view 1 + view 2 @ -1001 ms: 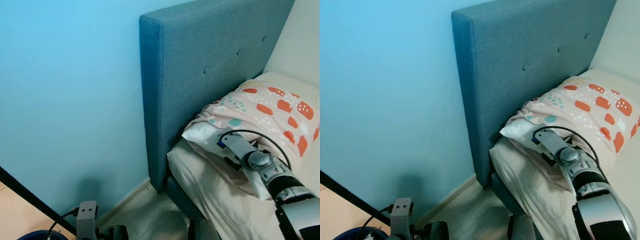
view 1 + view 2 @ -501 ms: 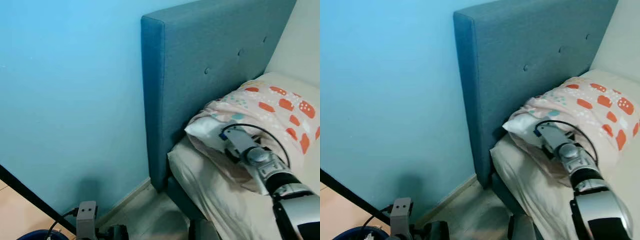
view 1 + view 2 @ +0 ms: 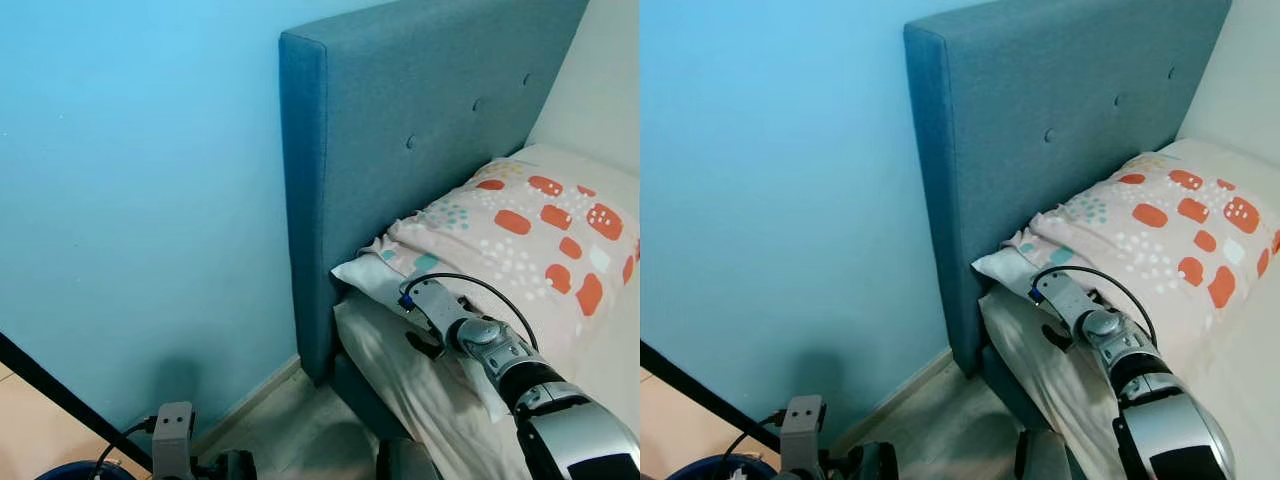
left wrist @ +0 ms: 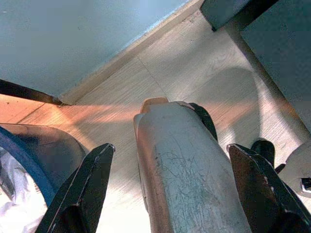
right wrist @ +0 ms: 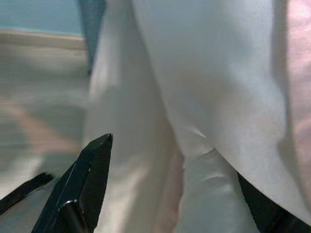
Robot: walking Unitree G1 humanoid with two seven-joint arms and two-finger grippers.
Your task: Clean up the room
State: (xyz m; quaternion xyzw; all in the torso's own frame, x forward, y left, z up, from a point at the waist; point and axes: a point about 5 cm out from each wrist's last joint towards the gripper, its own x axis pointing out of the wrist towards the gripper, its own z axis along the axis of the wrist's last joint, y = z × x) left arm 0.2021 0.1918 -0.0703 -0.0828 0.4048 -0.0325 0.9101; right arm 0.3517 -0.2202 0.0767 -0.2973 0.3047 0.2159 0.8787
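A pillow (image 3: 520, 235) with orange and teal patches lies flat on the bed against the blue headboard (image 3: 420, 110). Its near corner reaches the mattress edge. My right arm (image 3: 480, 335) stretches to that corner, wrist over the pillow's edge. In the right wrist view my right gripper (image 5: 180, 160) stands open with white pillow fabric (image 5: 214, 82) between the fingers, and one finger (image 5: 82, 194) shows in full while cloth partly hides the other. My left gripper (image 4: 170, 145) hangs open low over the wooden floor, holding nothing.
The cream sheet (image 3: 400, 370) drapes over the mattress side. A light blue wall (image 3: 140, 200) stands left of the headboard, with a strip of wooden floor (image 3: 290, 420) between. A dark blue bin with a white bag (image 4: 19, 165) stands by my left side.
The pillow, bunched and lifted half a second ago, now lies flat, with its corner moved left toward the mattress edge. My right wrist has moved left and down with it.
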